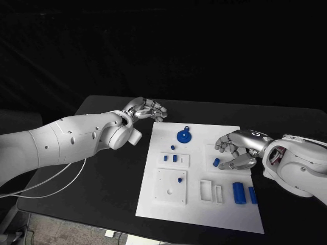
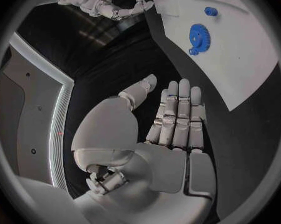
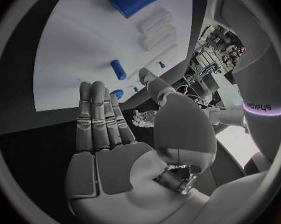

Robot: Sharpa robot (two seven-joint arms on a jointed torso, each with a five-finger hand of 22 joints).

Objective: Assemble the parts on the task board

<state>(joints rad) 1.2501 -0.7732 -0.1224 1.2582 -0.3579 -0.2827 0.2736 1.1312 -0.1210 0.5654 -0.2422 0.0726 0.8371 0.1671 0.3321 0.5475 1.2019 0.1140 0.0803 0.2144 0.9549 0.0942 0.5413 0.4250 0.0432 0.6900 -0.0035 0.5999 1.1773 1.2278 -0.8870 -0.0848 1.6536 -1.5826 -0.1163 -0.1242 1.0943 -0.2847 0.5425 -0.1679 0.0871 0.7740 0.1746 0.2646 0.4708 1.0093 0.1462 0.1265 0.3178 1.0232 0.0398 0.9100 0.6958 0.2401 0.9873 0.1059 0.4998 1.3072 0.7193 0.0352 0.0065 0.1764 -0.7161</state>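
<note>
Lying lengthwise away from the robot on the black table [image 1: 97,168], the white task board [image 1: 200,214] carries the blue parts. Both hands are released, holding nothing: the left hand [image 1: 144,109] hovers off the board's far left corner, the right hand [image 1: 239,148] over its right side. A blue gear [image 1: 184,136] lies flat; two blue cylinders [image 1: 239,193] point away.

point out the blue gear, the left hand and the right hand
blue gear [image 1: 184,136], head view, centre of its disc
left hand [image 1: 146,109], head view, back of the hand beside the board's far corner
right hand [image 1: 238,147], head view, back of the hand over the board
</note>
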